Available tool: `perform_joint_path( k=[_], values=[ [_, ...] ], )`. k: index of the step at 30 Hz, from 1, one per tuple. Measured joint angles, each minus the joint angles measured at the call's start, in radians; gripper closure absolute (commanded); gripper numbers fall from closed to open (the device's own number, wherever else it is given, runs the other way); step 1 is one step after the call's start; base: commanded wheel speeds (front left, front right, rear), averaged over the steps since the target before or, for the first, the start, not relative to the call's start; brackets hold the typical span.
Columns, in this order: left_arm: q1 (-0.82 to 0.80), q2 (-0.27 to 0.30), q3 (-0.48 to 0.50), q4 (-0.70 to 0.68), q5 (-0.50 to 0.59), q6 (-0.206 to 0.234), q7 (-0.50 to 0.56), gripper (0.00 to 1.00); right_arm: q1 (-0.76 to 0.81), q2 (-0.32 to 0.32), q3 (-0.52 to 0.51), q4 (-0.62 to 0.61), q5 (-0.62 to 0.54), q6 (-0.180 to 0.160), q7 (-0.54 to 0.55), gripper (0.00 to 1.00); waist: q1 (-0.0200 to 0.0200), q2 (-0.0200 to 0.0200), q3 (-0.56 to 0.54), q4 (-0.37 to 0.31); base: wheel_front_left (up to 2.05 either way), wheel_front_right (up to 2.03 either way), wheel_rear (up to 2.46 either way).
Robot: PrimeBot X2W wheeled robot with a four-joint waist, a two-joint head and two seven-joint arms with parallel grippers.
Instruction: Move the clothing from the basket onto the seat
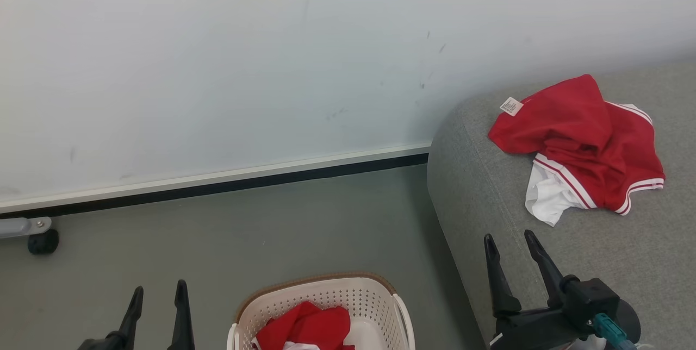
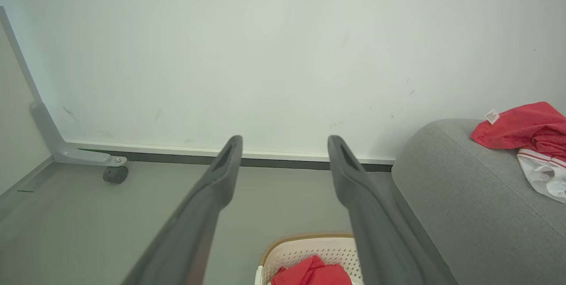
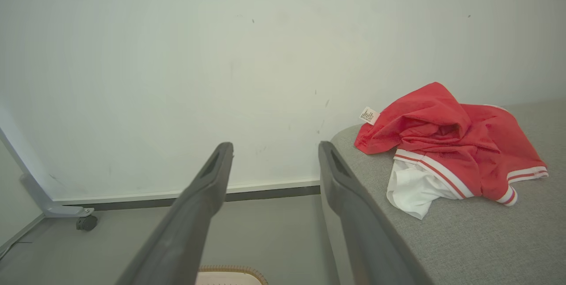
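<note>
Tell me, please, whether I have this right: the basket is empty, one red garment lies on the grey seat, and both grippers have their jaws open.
Not quite: the basket holds red clothing, as the head view shows. The rest stands: one red garment lies on the grey seat, and the left gripper and right gripper have open jaws.

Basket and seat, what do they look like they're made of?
The basket looks like moulded plastic, cream-white and matte, given its regular holes. The seat looks like grey woven upholstery fabric, matte, with a fine flecked weave and a seam.
</note>
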Motion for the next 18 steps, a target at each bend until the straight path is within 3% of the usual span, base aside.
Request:
perform_joint_path(
  k=[18],
  values=[
    [0.021, -0.008, 0.011, -0.041, 0.037, 0.000, 0.000, 0.00, 0.018, -0.004, -0.031, -0.044, -0.006, -0.008, 0.000, 0.00, 0.0000, 0.0001, 0.040, 0.009, 0.00, 0.00, 0.00]
  ],
)
